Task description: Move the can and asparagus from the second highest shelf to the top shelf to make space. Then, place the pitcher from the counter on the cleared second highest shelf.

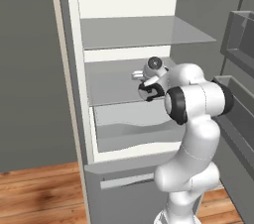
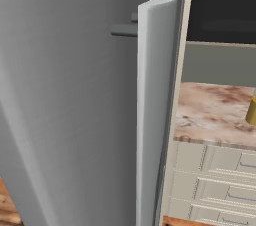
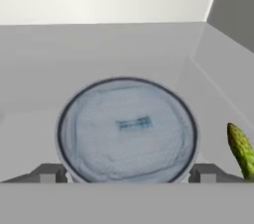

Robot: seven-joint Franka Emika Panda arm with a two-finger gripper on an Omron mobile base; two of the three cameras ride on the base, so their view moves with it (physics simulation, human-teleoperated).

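Can (image 3: 126,131) and asparagus (image 3: 241,149) on shelf (image 3: 99,54)

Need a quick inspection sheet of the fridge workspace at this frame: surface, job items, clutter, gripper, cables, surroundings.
Surface: second highest shelf, grey panel; the can and asparagus lie on it.
Job's things: can seen from above, round lid between the finger tips; asparagus apart from the can, to its right in the hand view; top shelf bare; pitcher at the frame edge on the counter.
Clutter: nothing seen.
Grippers: gripper open, one finger tip on each side of the can, not closed on it.
Cables: nothing seen.
Surroundings: open fridge door, door racks, wood floor.
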